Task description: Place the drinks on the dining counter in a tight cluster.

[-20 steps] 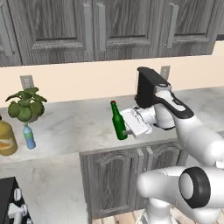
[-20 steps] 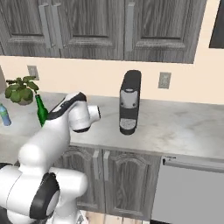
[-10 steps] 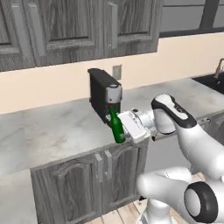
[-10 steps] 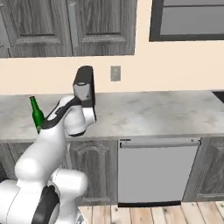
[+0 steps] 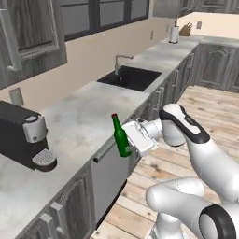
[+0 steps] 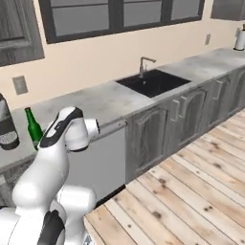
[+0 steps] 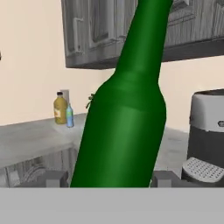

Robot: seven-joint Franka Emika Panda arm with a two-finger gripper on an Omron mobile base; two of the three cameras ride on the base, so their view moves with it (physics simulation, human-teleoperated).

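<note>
Carrying green bottle, transit risk

Holding the green bottle (image 5: pixel 122 141) upright, claw (image 5: pixel 132 144) clamped on its body, beside the worktop (image 5: pixel 70 126) edge near the coffee machine (image 5: pixel 25 135). Juice jug (image 7: pixel 60 111) and water bottle (image 7: pixel 69 116) sit far behind. Risk: a fast base swing tips it or slips the grip.

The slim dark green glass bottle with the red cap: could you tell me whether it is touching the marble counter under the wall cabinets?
Apart. In the left base view the green bottle hangs in the hand off the counter's front edge, its base over the dishwasher front.
</note>
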